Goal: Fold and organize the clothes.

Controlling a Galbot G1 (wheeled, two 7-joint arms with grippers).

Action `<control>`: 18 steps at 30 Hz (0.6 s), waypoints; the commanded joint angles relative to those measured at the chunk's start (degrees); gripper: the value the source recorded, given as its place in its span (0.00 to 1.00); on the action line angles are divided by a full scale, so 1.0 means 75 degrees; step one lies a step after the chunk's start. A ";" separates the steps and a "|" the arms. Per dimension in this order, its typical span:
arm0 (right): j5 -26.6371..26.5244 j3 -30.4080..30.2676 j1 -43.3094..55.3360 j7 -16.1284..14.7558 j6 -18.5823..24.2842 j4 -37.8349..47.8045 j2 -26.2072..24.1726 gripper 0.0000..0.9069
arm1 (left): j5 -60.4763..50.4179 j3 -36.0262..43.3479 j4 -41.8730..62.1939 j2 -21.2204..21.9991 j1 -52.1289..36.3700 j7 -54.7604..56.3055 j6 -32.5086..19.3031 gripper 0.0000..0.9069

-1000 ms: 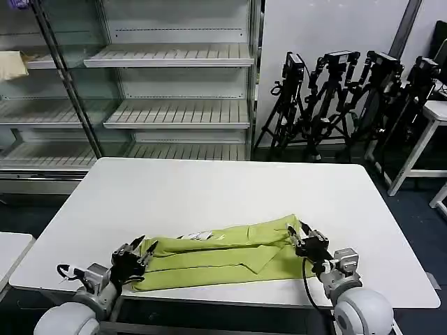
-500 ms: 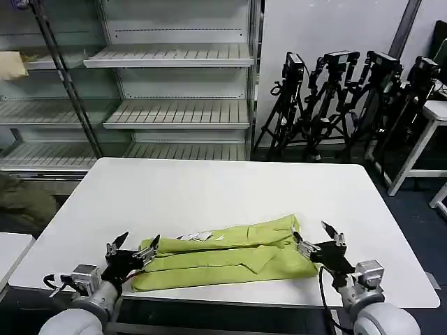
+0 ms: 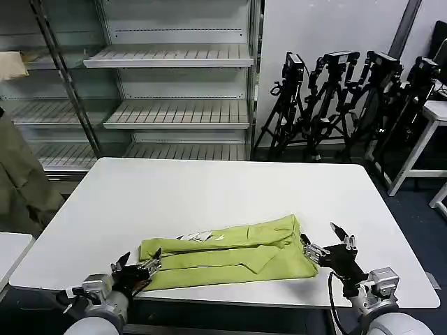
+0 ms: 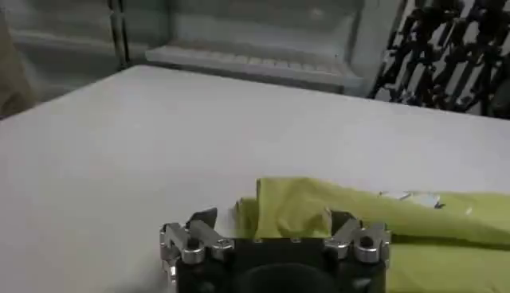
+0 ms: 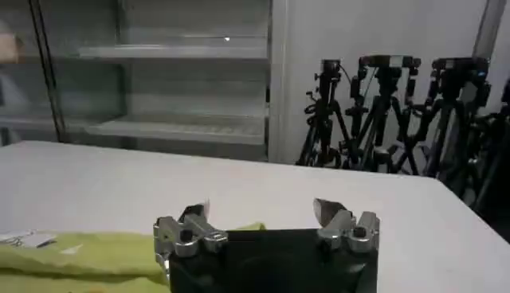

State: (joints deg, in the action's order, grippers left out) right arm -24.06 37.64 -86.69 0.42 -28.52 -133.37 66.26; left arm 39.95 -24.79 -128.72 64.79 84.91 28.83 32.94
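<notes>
White table: lime T-shirt folded into long wrinkled band.

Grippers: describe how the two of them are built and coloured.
The left gripper and right gripper match: black bodies, silver metal knuckles with round bolts, and slim dark fingers with pale tips. Each sits on a grey wrist block leading to a rounded white arm shell, with a black cable looping alongside.
</notes>
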 commanded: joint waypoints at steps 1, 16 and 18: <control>0.0007 0.0101 -0.0115 -0.0017 0.0008 -0.0125 0.0001 1.00 | 0.0028 0.0357 0.0126 0.0145 0.0011 0.0443 0.0006 1.00; -0.0015 0.0147 -0.0152 -0.0043 0.0076 -0.0031 -0.0093 1.00 | -0.0190 0.0505 0.0713 0.0522 -0.0382 0.0791 -0.0289 0.01; -0.0016 0.0138 -0.0156 -0.0044 0.0080 -0.0023 -0.0096 1.00 | -0.0218 0.0522 0.0714 0.0551 -0.0370 0.0780 -0.0286 0.01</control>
State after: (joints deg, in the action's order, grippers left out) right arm -24.16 38.46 -87.69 0.10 -27.97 -133.42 65.57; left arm 38.61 -21.70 -124.81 68.12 82.58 33.34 31.06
